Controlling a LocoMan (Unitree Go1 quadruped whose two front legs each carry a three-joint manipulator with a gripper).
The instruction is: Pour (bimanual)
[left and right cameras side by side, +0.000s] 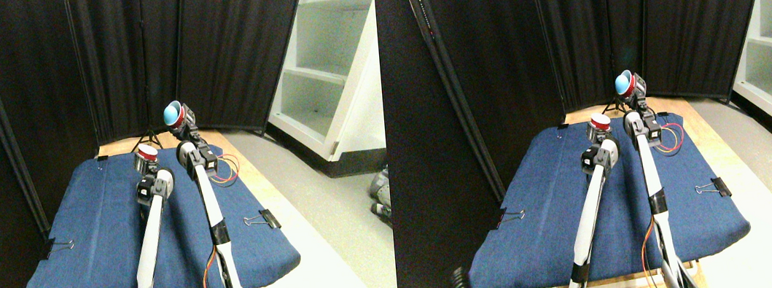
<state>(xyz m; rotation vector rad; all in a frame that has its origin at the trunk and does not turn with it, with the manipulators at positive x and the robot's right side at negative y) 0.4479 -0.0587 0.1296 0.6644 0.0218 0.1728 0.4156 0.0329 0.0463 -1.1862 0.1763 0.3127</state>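
A blue cloth (93, 233) covers the wooden table (266, 197), held at its edges by black clips, one on the left (56, 247) and one on the right (262, 218). Two pale arms reach up across it from the bottom edge. The left gripper (147, 163) is clamped around a red-rimmed cup (147, 154), held upright above the cloth's far half. Just beyond and higher, the right gripper (181, 123) is clamped on a blue cup (172, 115), tilted with its mouth facing left toward the other cup. Black curtains (130, 54) hang behind, with white shelves (325, 68) at right.
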